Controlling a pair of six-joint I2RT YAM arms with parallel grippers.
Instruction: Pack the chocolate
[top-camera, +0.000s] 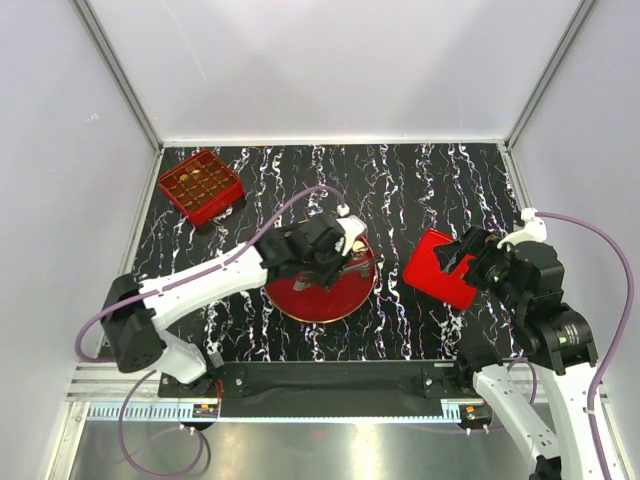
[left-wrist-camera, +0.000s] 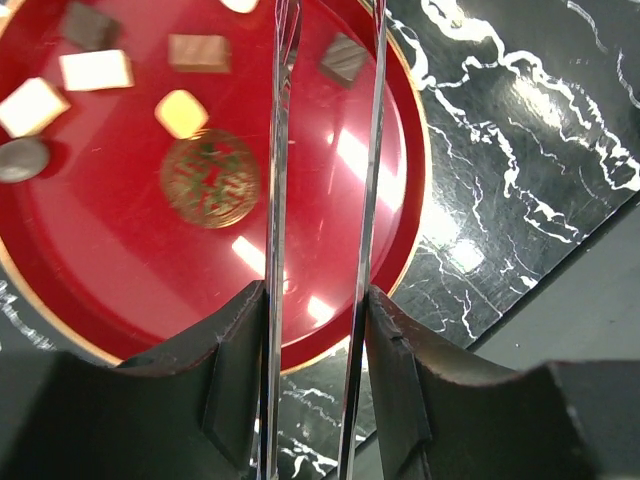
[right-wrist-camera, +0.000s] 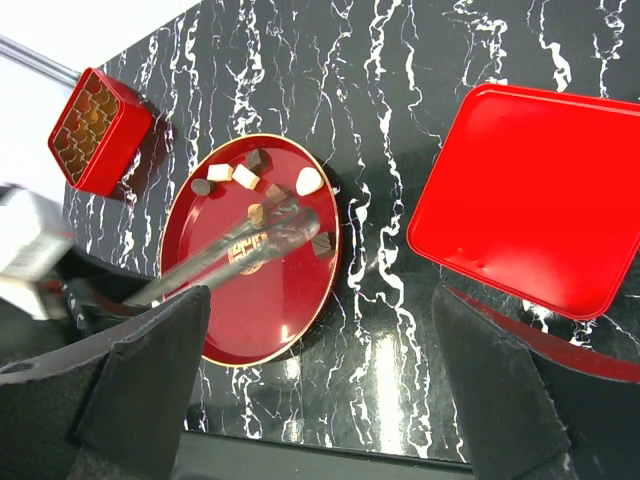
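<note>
Beneath left claw (left-wrist-camera: 315, 335) and tongs (left-wrist-camera: 277, 200), overhead, most chocolate (left-wrist-camera: 199, 52) on red plate (top-camera: 300, 300) hidden

The small chocolate pieces (right-wrist-camera: 245, 177) all lie flat on the round red plate (left-wrist-camera: 150, 270), loose and apart from each other. A dark brown square piece (left-wrist-camera: 88, 25) sits by a cream-white block (left-wrist-camera: 96, 70). Close to them are a cream-white square (left-wrist-camera: 32, 106) and a dark round piece (left-wrist-camera: 20, 158) at the plate's edge. A brown square (left-wrist-camera: 198, 52) and a tan square (left-wrist-camera: 181, 113) lie nearer the middle. Another dark brown square (left-wrist-camera: 343, 60) lies alone near the rim.
</note>
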